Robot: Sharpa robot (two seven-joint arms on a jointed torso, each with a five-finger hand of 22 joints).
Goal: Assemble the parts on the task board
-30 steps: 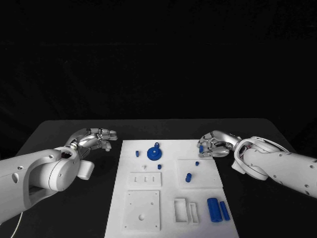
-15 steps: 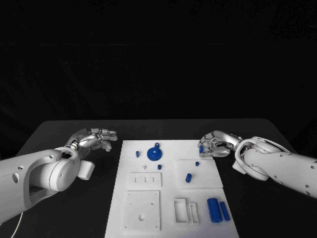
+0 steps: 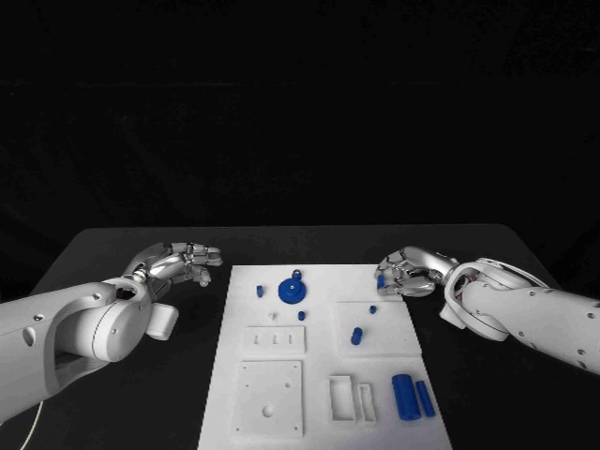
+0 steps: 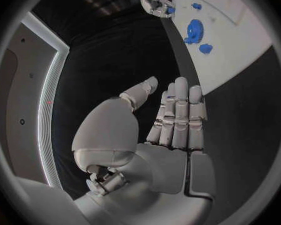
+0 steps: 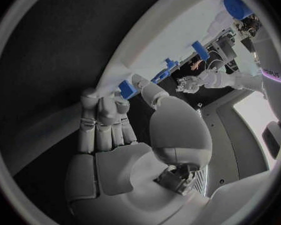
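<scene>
Black table (image 3: 138, 246) spans the lower half of the head view, w/ the white task board (image 3: 321, 375) in its lower centre. Left hand (image 3: 178, 262) sits left of the board's far corner, over bare table, fingers straight & close together, holding nothing. Right hand (image 3: 406, 273) sits at the board's far right edge, centre-right of frame, fingertips around a small blue piece (image 3: 380, 278), not yet closed on it. Parts on the board: round blue disc (image 3: 292, 289) near the top, two blue cylinders (image 3: 410, 396) lying side by side at lower right, short blue peg (image 3: 355, 335) mid-board, tiny blue pin (image 3: 260, 291) left of the disc.
</scene>
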